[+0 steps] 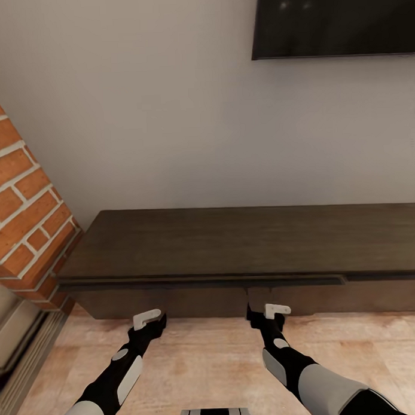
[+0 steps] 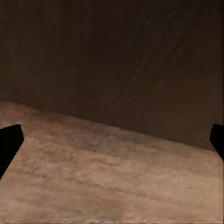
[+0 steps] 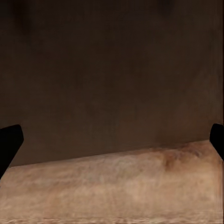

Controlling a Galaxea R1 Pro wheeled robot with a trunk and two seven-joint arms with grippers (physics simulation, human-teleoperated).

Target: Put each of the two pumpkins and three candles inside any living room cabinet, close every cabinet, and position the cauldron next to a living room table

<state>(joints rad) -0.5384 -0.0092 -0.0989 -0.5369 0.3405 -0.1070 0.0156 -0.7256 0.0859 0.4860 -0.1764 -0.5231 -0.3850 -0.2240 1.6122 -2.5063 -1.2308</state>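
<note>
Both arms reach low toward the front of the cabinet, left gripper and right gripper with jaws spread wide and empty, seemingly to work its drawers; brick fireplace beside it

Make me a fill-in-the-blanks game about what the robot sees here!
1. The long dark-brown wooden cabinet stands against the pale ____.
2. A red brick fireplace stands at the cabinet's ____ end.
3. The black flat screen hangs ____ the cabinet.
4. Both the left gripper and the right gripper have their fingers spread ____.

Missing words: wall; left; above; open
</note>
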